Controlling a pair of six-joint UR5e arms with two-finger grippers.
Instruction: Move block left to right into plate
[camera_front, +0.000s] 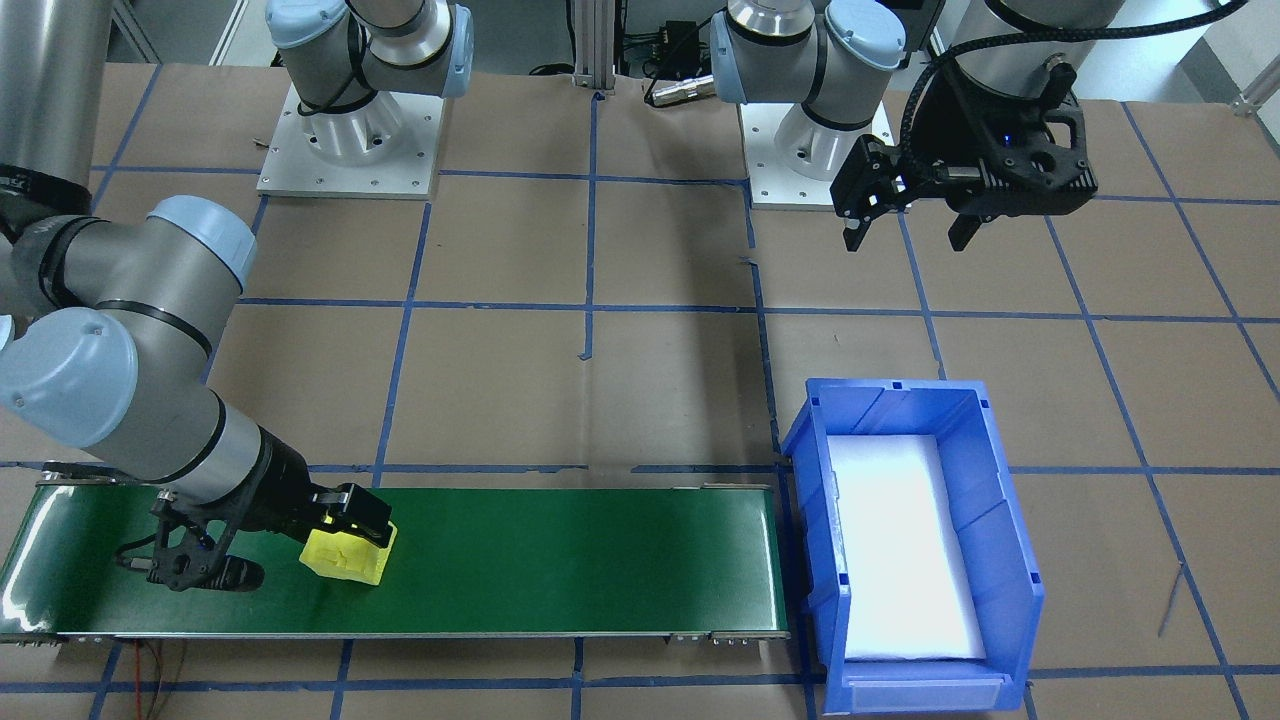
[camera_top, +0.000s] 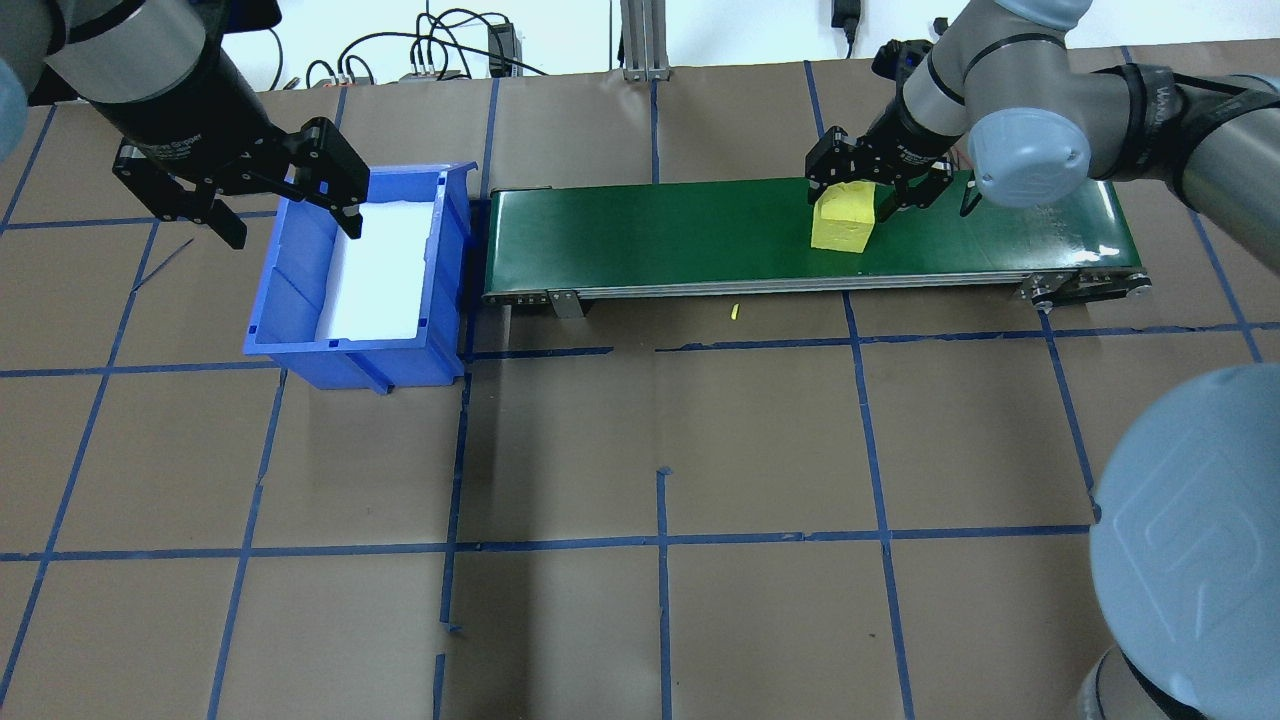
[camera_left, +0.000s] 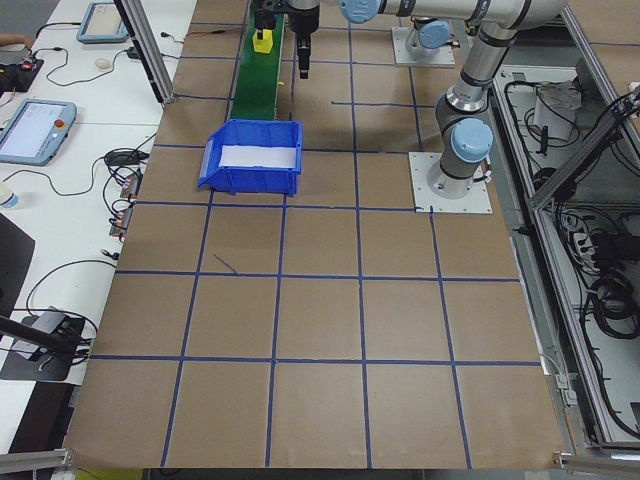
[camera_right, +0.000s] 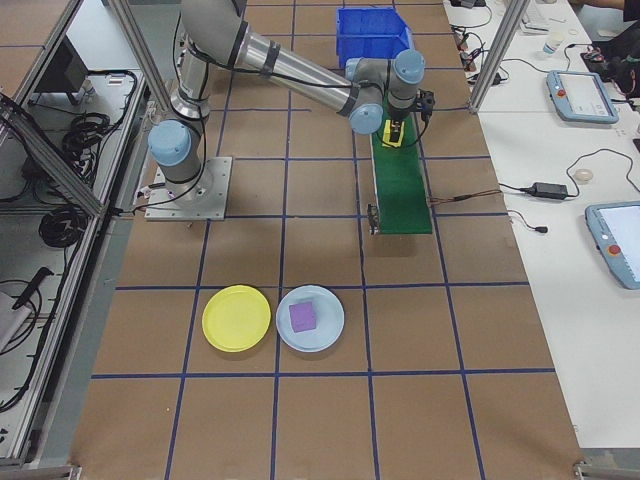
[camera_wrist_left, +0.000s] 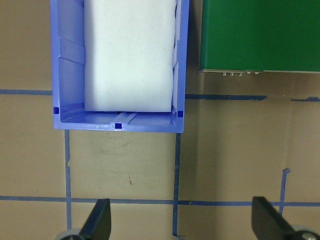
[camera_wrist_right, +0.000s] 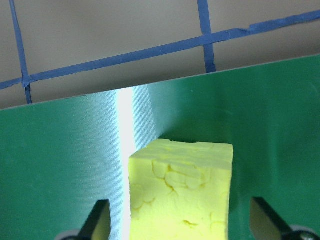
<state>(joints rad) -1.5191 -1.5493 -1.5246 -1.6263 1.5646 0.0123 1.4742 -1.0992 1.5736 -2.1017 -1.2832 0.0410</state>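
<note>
On the green conveyor belt (camera_top: 700, 235), toward its end on the robot's right, a yellow foam block (camera_top: 842, 220) is seen resting on the belt surface. The right gripper (camera_top: 878, 185) is lowered around the block with its fingers spread; in the right wrist view both fingertips (camera_wrist_right: 98, 220) are seen standing clear of the block's sides, so the block is straddled but not pinched. From the front-facing camera the same gripper (camera_front: 300, 545) is seen low over the belt with the block (camera_front: 348, 556) just beside its black body. At the other end of the belt, touching or just beside it, a blue bin (camera_top: 300, 290) lined with a white pad (camera_top: 375, 270) is placed on the brown paper-covered table (camera_top: 660, 450), which is marked off by blue tape lines. The left gripper (camera_top: 240, 195) is held above the table near the bin's far rim, its fingers spread wide and nothing between them; in the left wrist view the bin (camera_wrist_left: 117, 124) and the belt's end (camera_wrist_left: 260, 35) are seen below it. In the view from the table's right end, a yellow plate (camera_right: 237, 318) and a pale blue plate (camera_right: 311, 318) are seen just beside each other, well apart from the belt, and a purple block (camera_right: 303, 317) is seen lying on the pale blue plate. A small yellow scrap (camera_top: 733, 312) is seen on the table near the belt's edge.
</note>
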